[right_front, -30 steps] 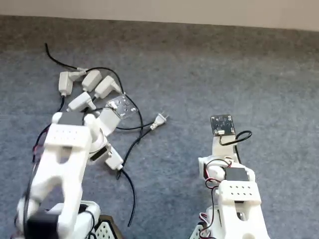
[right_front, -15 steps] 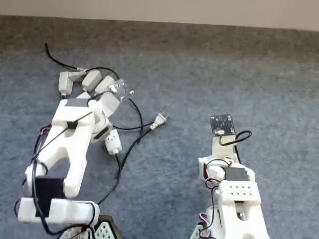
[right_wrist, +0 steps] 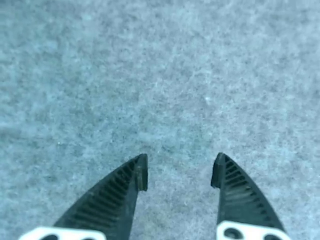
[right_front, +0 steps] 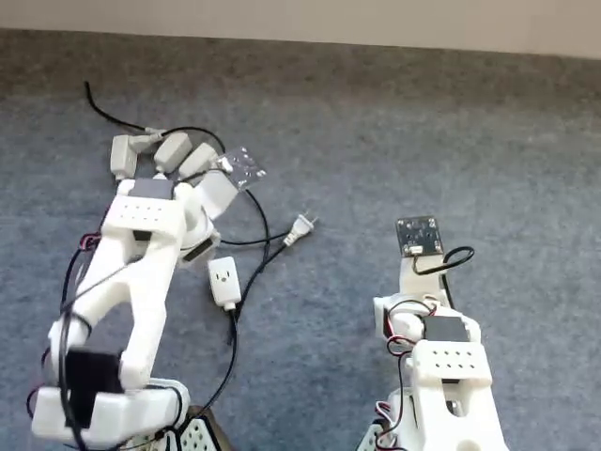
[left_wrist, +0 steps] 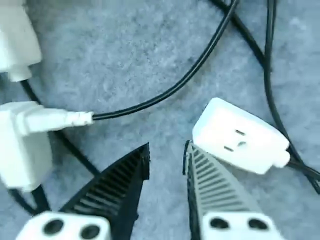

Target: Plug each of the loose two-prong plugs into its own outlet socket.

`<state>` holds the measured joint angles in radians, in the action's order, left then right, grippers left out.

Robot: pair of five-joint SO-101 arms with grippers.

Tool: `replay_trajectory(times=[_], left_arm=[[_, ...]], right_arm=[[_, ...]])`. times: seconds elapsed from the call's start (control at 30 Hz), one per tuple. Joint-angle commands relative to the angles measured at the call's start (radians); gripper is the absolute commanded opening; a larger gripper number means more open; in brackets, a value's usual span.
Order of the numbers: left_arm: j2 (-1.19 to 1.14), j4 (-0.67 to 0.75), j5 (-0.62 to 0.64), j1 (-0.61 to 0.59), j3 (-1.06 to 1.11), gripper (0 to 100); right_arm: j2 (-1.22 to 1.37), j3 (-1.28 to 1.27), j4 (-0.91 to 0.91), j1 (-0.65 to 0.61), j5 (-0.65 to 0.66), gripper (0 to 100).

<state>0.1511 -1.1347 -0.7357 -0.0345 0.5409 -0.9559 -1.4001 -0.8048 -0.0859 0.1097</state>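
Note:
A cluster of white outlet sockets [right_front: 174,150] with black cords lies at the far left of the grey carpet. My left gripper [left_wrist: 166,150] hangs nearly shut just over the carpet beside that cluster, with nothing between its fingers. One socket [left_wrist: 240,137] lies face-up touching the grey fingertip [left_wrist: 192,155]. A white plug body [left_wrist: 35,120] with a black cord lies to the other side. The face-up socket [right_front: 223,280] lies alone nearer the arm's base. A loose two-prong plug [right_front: 299,227] lies mid-carpet on its black cord. My right gripper [right_wrist: 177,172] is open over bare carpet.
Black cords [right_front: 254,221] loop between the cluster, the lone socket and the loose plug. The right arm [right_front: 441,366] sits low at the front right. The carpet [right_front: 423,132] is open behind it, up to a pale wall strip [right_front: 376,23].
My left arm has stretched farther away toward the socket cluster. The lone socket by its base has shifted a little to the right. The right arm has not moved.

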Motion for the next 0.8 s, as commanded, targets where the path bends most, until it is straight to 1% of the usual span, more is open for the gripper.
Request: replay_trajectory(times=[0.0,0.13,0.33,0.4,0.47,0.77], left_arm=[[0.125,-0.061,0.006,0.070,0.030,13],[0.163,-0.048,0.029,0.099,0.102,13],[0.142,0.091,0.038,0.094,0.240,13],[0.119,0.133,0.035,0.073,0.294,13],[0.105,0.153,0.026,0.038,0.326,13],[0.104,0.135,-0.160,-0.231,0.337,13]], right_arm=[[-0.012,0.002,0.016,-0.010,0.009,20.9],[-0.010,0.002,0.016,-0.010,0.009,20.9],[-0.010,0.002,0.016,-0.010,0.009,20.9],[-0.010,0.002,0.016,-0.010,0.009,20.9],[-0.010,0.002,0.016,-0.010,0.009,20.9],[-0.010,0.002,0.016,-0.010,0.009,20.9]])
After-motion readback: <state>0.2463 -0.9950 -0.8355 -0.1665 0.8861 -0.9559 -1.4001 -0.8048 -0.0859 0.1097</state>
